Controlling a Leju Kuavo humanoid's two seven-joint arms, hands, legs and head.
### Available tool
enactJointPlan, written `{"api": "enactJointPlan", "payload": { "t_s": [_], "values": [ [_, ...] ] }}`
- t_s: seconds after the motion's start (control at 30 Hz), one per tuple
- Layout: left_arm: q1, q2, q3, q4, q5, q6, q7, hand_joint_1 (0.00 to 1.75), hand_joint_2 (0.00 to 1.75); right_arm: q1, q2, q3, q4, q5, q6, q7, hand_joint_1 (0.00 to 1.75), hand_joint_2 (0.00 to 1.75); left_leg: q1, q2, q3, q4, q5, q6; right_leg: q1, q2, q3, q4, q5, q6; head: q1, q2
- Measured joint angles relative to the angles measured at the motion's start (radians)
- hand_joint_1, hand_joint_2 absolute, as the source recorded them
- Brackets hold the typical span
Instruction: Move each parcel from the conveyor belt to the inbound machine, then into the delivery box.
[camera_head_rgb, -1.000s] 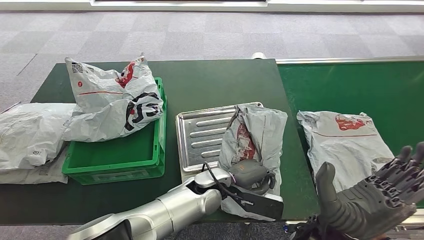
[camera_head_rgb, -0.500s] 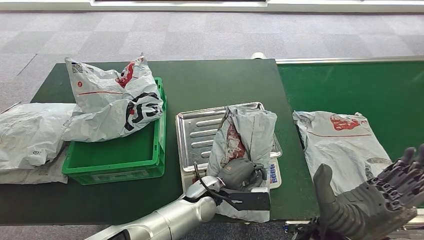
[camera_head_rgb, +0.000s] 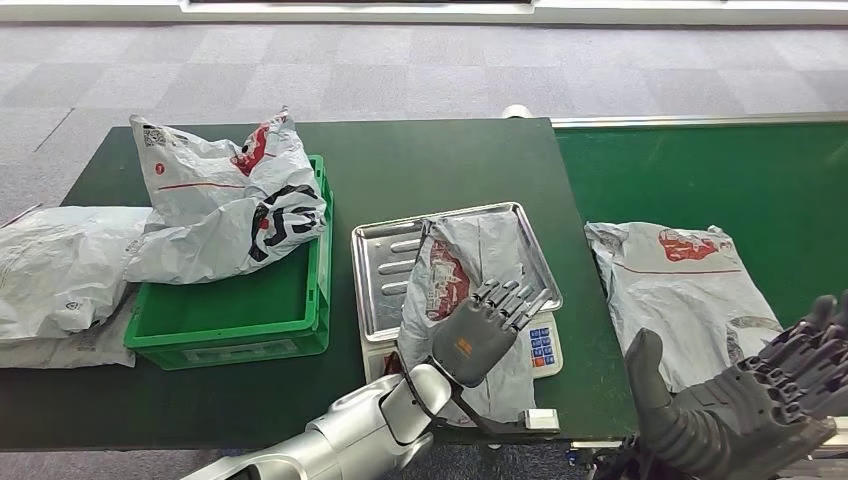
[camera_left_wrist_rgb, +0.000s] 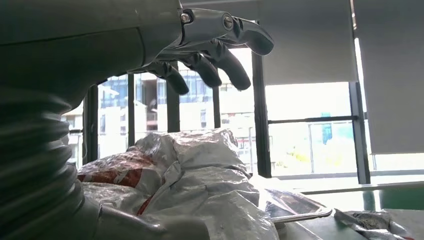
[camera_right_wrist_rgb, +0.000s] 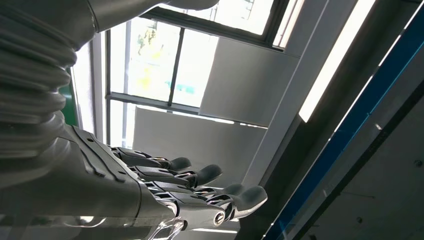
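one parcel now lies on the tray; my left hand has let go, fingers spread above it; my right hand stays open.

A crumpled grey parcel with red print lies on the steel tray of the inbound machine, its near end hanging over the machine's front edge. A second grey parcel, flat with a red logo, lies on the green conveyor belt just beside the machine. The green delivery box stands just left of the machine, with a white parcel with red and black print draped over its far rim.
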Motion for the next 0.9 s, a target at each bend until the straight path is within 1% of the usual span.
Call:
{"api": "enactJointPlan", "payload": {
  "t_s": [0.1,0.3,0.47,0.67,0.73,0.9],
  "values": [
    [0.007,0.000,0.012,-0.016,-0.065,0.000,0.012,0.00,1.75,0.000,0.000,0.000,-0.001,0.000,0.000,0.000,0.00,1.75,0.000,0.000,0.000,0.000,0.000,0.000,0.000,0.000,0.000,0.000,0.000,0.000,0.000,0.000],
    [0.023,0.000,0.069,-0.036,-0.199,-0.003,0.029,0.00,1.75,0.000,0.000,-0.001,-0.001,0.001,0.000,0.000,0.00,1.75,0.000,0.000,0.000,0.000,0.000,0.000,0.000,0.000,0.000,0.000,0.000,0.000,0.000,0.000],
    [0.026,0.000,0.075,-0.023,-0.208,-0.047,0.048,0.00,1.75,0.001,0.000,-0.001,-0.001,0.012,0.000,0.000,0.00,1.75,0.000,0.000,0.000,0.000,0.000,0.000,0.000,0.000,0.000,0.000,0.000,0.000,0.000,0.000],
    [0.028,0.000,0.074,-0.010,-0.208,-0.064,0.045,0.00,1.75,0.001,0.000,-0.001,-0.001,0.014,0.000,0.000,0.00,1.75,0.000,0.000,0.000,0.000,0.000,0.000,0.000,0.000,0.000,0.000,0.000,0.000,0.000,0.000],
    [0.029,0.000,0.075,-0.007,-0.205,-0.097,0.021,0.00,1.75,0.001,0.000,0.000,-0.001,0.014,0.000,0.000,0.00,1.75,0.000,0.000,0.000,0.000,0.000,0.000,0.000,0.000,0.000,0.000,0.000,0.000,0.000,0.000],
    [0.028,0.000,0.085,0.010,-0.182,-0.248,-0.077,0.00,1.75,0.001,0.000,0.003,-0.001,0.008,0.000,0.000,0.00,1.75,0.000,0.000,0.000,0.000,0.000,0.000,0.000,0.000,0.000,0.000,0.000,0.000,0.000,0.000]
  ]
}}
